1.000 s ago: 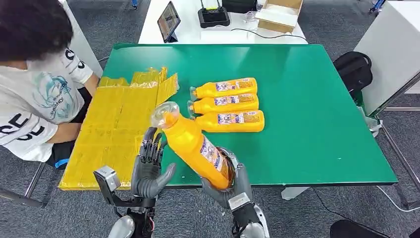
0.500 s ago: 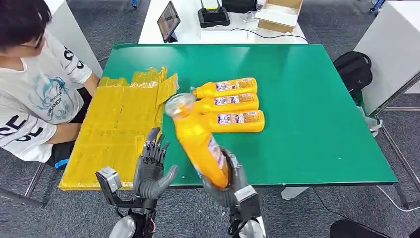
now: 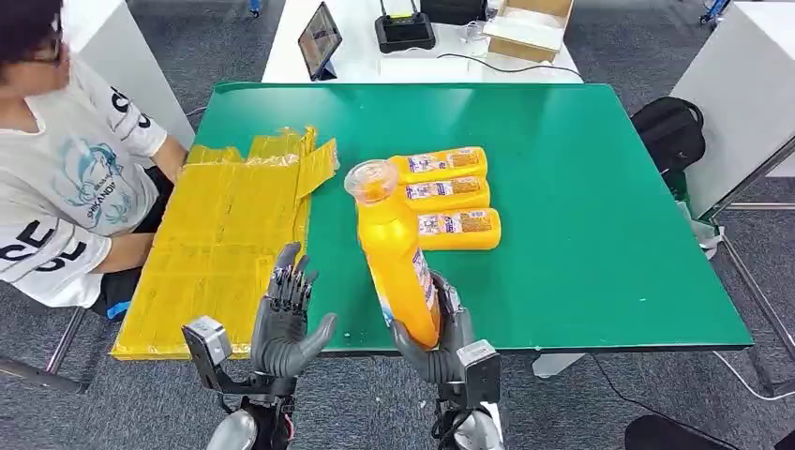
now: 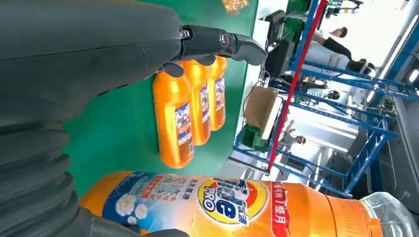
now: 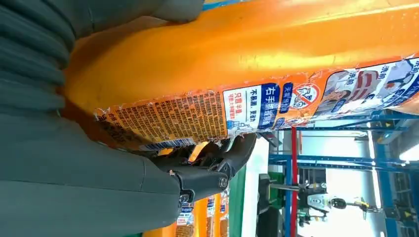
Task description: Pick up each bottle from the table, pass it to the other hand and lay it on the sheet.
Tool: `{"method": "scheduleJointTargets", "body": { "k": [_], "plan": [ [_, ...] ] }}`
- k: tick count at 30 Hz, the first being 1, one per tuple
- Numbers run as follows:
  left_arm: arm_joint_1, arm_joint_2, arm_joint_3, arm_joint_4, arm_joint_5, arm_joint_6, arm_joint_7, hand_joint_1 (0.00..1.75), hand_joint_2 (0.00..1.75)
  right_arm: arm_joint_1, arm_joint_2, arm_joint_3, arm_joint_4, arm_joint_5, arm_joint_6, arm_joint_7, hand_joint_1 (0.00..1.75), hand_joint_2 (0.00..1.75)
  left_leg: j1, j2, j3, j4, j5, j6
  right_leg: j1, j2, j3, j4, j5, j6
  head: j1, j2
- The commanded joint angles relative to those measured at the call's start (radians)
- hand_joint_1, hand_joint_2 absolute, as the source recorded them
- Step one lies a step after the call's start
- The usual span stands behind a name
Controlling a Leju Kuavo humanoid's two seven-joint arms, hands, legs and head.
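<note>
Here, right hand (image 3: 441,337) grips upright bottle (image 3: 396,258) at table's near edge (image 3: 562,345) — left hand (image 3: 284,323) spread (empty).

you see orange bottles (image 3: 448,195) with blue-and-white printed labels, a clear cap (image 3: 370,178), a yellow sheet (image 3: 221,242) and a green table (image 3: 581,187).

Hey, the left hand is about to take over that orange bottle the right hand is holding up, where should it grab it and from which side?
Probably the bare middle of the orange bottle, above the right hand, which wraps its base. The open left hand waits beside it on the sheet side, so come in sideways from there. The body is wider than the clear cap, giving the hand a firmer hold.
</note>
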Motion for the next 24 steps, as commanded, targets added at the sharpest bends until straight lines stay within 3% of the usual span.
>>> {"method": "scheduleJointTargets", "body": {
  "k": [1, 18, 24],
  "plan": [
    [-0.015, 0.032, -0.017, 0.035, -0.004, 0.001, 0.006, 0.0, 1.75, -0.05, -0.004, 0.002, 0.084, -0.009, 0.011, 0.019, 1.75, 1.75, 0.0, 0.001, 0.003, -0.001, -0.001, 0.001, 0.0, 0.0, 0.003, -0.001, 0.0, -0.002, 0.0, 0.0],
    [-0.03, 0.031, -0.03, 0.079, -0.002, -0.033, 0.028, 0.0, 1.75, -0.132, -0.013, 0.185, 0.313, 0.214, 0.071, 0.112, 1.75, 1.75, 0.0, 0.003, 0.009, -0.003, -0.002, 0.002, 0.002, 0.001, 0.008, -0.003, -0.001, -0.004, 0.0, 0.0],
    [-0.032, 0.035, -0.04, 0.087, 0.0, -0.034, 0.027, 0.0, 1.75, -0.142, -0.009, 0.192, 0.36, 0.233, 0.078, 0.116, 1.75, 1.75, 0.0, 0.001, 0.003, -0.002, -0.001, 0.001, 0.001, 0.0, 0.003, -0.002, 0.0, -0.002, 0.0, 0.0]
  ]
}}
